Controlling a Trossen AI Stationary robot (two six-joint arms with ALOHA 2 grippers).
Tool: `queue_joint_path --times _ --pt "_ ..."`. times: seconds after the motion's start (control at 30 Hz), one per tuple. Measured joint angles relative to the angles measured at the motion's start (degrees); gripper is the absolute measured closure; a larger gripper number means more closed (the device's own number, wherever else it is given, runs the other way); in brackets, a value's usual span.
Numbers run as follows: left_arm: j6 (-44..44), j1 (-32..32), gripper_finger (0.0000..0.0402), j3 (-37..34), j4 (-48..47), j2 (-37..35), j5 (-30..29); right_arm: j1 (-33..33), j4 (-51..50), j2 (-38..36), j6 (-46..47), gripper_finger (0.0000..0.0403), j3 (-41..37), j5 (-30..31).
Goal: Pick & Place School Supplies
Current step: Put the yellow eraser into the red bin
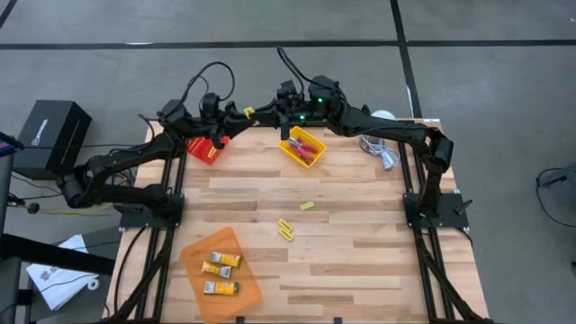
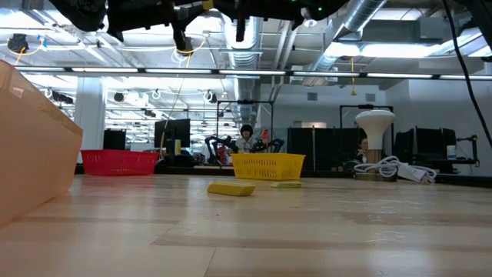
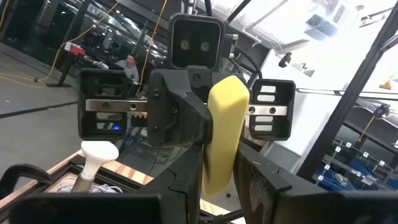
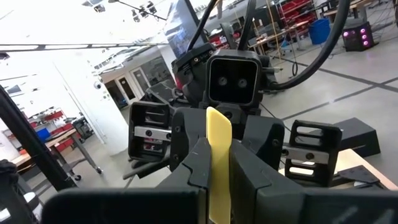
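Note:
A small yellow oblong piece (image 1: 249, 112), one of the school supplies, is held in the air over the table's far edge between my two grippers, which face each other. My left gripper (image 3: 221, 180) is shut on it from the left and my right gripper (image 4: 217, 168) from the right. Three yellow sticks (image 1: 285, 229) (image 1: 307, 206) lie flat on the table's middle. The orange tray (image 1: 220, 267) at the near left holds three yellow-and-white packs (image 1: 220, 261). The yellow tray (image 1: 302, 148) holds red-handled tools. My left gripper pinches the yellow piece's end nearest it (image 3: 217, 177) between its two fingers, coming about level from the table's left. The piece is lifted clear of the table. My right gripper has the piece's thin body (image 4: 217, 155) pinched between its two fingers, flat faces against the pads. It comes level from the table's right, and the piece stands up past the fingers.
A red tray (image 1: 206, 148) sits at the far left. At the far right corner are a white lamp-like object (image 1: 382, 117) and its cable (image 1: 385, 155). Bare wood lies between the trays and along the table's right half.

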Motion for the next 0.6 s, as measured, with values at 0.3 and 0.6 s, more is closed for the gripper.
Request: queue_joint_path --times 0.3,0.6 --pt "4.82 -0.07 0.0378 0.04 -2.19 0.08 -1.83 -0.46 0.04 0.09 0.0 0.0382 -0.11 -0.82" --pt "5.92 -0.01 0.0378 0.04 -2.89 0.1 -4.07 -1.08 0.04 0.09 0.18 0.0382 -0.11 -1.11"
